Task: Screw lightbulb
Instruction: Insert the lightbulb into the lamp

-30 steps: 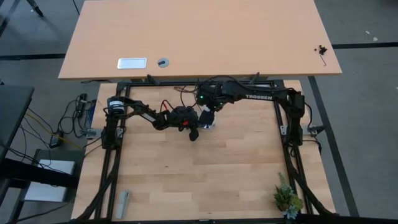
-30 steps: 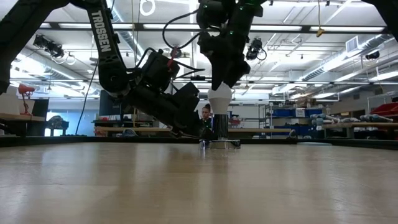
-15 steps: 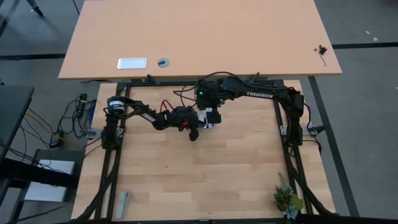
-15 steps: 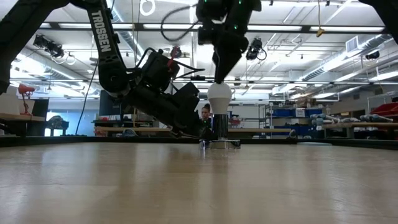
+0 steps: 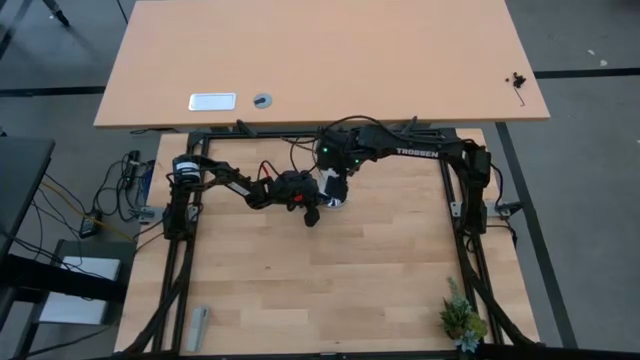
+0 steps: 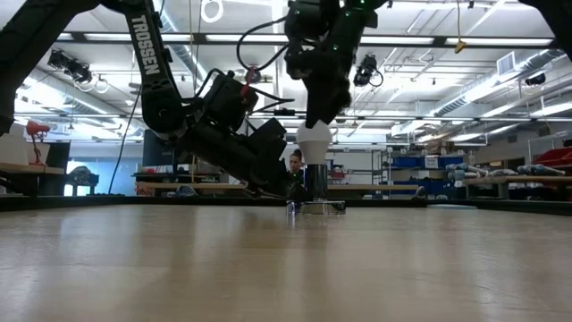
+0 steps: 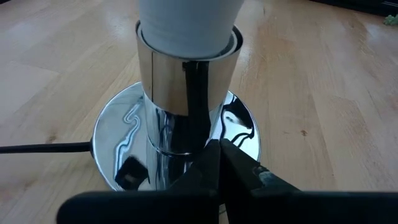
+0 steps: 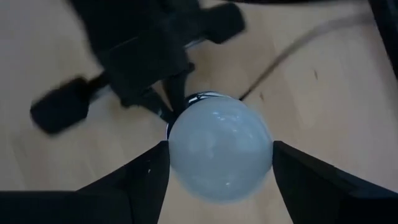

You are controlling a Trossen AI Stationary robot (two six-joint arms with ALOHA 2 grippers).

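Observation:
The white frosted lightbulb [image 8: 221, 149] stands upright with its lower end in the mirror-bright socket [image 7: 186, 81], whose round base plate [image 7: 118, 137] lies on the table. In the low view the bulb [image 6: 315, 143] shows just under my right gripper [image 6: 315, 125], which points down over it with a finger on either side. My left gripper [image 7: 217, 155] is shut and slants down onto the base plate from the table's left. The bulb's screw base is hidden inside the socket. My left gripper presses its shut fingertips [image 7: 211, 152] down on the top of the socket's base plate [image 7: 239, 134], near its rim on the side toward that arm. It comes slanting down from the table's left. The plate lies flat on the table. My right gripper pinches the bulb's round glass top between its two fingers [image 8: 146, 177], at the widest part [image 8: 177, 155]. The fingers come from above, pointing down. The bulb stands upright in the socket.
A thin black cord [image 7: 43, 148] runs from the socket across the table. A small green plant [image 5: 462, 320] stands at the near right corner and a grey object [image 5: 198, 327] lies at the near left. A second table [image 5: 320, 60] stands beyond the far edge.
My right gripper rose so that only its tips stood at the bulb's top, turned about its own axis, then came back down over the bulb's sides. The bulb, the socket and my left gripper have stayed in place.

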